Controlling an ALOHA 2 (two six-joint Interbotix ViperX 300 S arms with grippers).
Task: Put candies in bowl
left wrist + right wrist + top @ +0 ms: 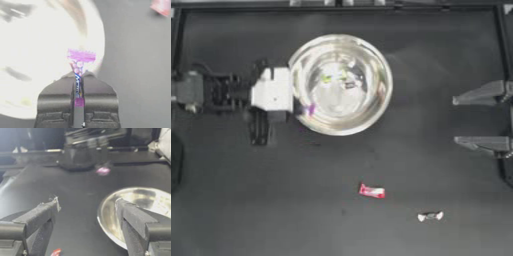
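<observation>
The silver bowl [371, 60] stands beyond the table's middle. Inside it lie a green candy [326, 78] and a silvery candy [350, 84]. My left gripper [301, 106] is over the bowl's left rim, shut on a purple candy [310, 109]. In the left wrist view the purple candy [81, 56] sticks out from the closed gripper [79, 75] above the bowl [33, 50]. A red-pink candy [371, 191] and a silvery-white candy [430, 216] lie on the table toward the front. My right gripper [481, 120] stays parked open at the right edge.
From the right wrist view the open right gripper [87, 203] looks across the table at the bowl [110, 213], the held purple candy [103, 171] and the red-pink candy [56, 252]. Dark rails run along the table's far edge [342, 6].
</observation>
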